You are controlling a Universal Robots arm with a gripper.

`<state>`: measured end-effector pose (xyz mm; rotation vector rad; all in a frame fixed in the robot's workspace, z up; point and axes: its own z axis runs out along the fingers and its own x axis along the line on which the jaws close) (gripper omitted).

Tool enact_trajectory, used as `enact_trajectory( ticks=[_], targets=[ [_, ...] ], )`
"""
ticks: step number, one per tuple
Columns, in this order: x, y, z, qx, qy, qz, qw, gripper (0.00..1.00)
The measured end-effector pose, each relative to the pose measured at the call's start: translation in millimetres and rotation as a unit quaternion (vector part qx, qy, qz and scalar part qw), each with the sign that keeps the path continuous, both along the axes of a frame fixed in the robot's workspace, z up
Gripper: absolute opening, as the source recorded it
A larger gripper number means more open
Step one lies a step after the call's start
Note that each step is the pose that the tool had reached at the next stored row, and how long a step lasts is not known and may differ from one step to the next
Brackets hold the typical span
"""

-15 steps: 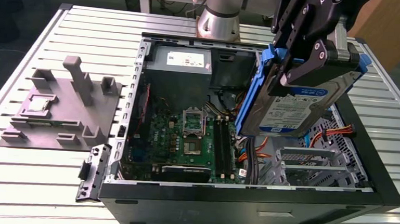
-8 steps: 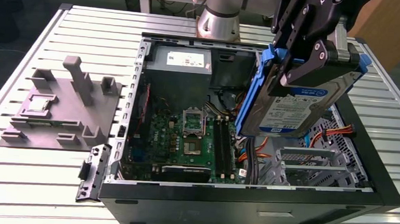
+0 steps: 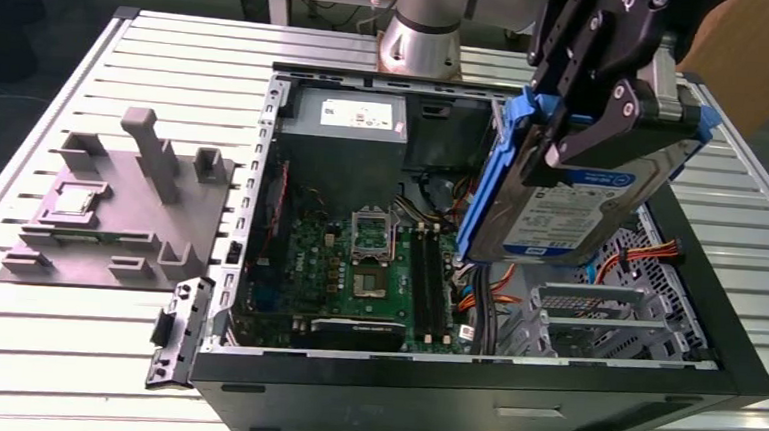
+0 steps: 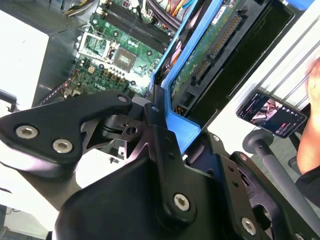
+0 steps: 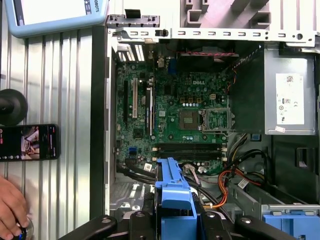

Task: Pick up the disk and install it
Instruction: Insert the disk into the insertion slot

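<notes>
I have the hard disk pinched between my fingers, which close on its upper end across the blue carrier frame. It hangs on edge, tilted, its label toward the exterior view. It is in the air above the open computer case, on the exterior view's right, and touches nothing below.

I judge the pick-up done and the install the step in hand, since the drive is not yet seated. Beneath it sits the metal drive cage, with orange cables just beside it. The motherboard lies toward the exterior view's left. The second wrist view shows the drive's connector on its circuit-board face.

As I judge it, seating the drive calls for squaring the carrier to the cage and keeping clear of those cables.
</notes>
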<state>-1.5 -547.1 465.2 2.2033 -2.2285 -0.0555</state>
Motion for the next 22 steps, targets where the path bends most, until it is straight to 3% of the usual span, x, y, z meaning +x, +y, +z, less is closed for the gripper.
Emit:
enact_trajectory(
  ticks=[8,22],
  targets=[
    [20.5,-0.4,-5.8,0.0,0.0,0.0,1.0,0.37],
    [48.3,-3.8,-14.4,-0.0001,0.0,-0.001,1.0,0.37]
  ],
)
